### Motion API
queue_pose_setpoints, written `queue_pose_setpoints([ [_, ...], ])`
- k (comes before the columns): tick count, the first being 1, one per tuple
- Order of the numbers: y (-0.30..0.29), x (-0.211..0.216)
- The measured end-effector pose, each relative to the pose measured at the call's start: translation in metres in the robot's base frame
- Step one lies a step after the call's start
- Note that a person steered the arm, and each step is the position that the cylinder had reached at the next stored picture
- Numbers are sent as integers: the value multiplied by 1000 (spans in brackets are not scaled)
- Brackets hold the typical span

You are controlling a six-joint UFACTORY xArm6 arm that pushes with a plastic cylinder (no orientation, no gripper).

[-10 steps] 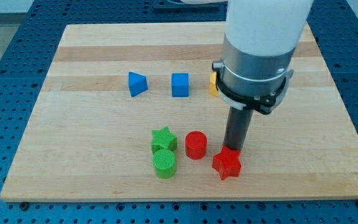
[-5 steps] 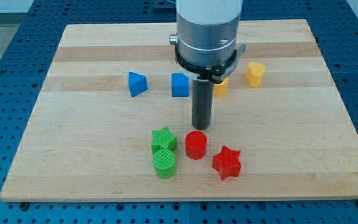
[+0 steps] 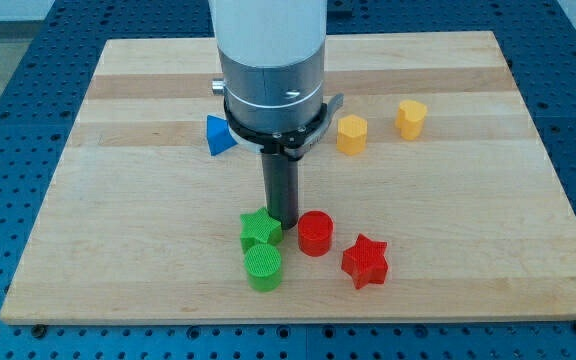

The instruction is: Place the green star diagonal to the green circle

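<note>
The green star lies near the board's bottom middle, touching the green circle just below it. My tip stands at the star's upper right edge, touching or nearly touching it, between the star and the red circle. The rod rises from there into the wide grey and white arm body.
A red star lies right of the red circle. A blue triangle-like block sits half hidden behind the arm. Two yellow blocks lie at the upper right. The wooden board has edges all round.
My tip has moved left from beside the red star, past the red circle, to the green star's upper right. The star has shifted slightly left. The arm now hides the blue cube.
</note>
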State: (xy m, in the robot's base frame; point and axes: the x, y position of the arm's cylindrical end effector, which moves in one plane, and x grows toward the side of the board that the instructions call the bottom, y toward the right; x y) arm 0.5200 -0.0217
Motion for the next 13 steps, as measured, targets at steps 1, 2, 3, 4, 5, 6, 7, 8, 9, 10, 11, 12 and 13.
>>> queue_pose_setpoints([
  [1, 2, 15],
  [2, 7, 15],
  [3, -22, -18],
  [4, -69, -23],
  [5, -117, 20],
  [6, -127, 96],
  [7, -113, 99],
  [8, -113, 98],
  [9, -80, 98],
  [10, -29, 98],
  [11, -29, 98],
  [12, -8, 99],
  [13, 34, 85],
])
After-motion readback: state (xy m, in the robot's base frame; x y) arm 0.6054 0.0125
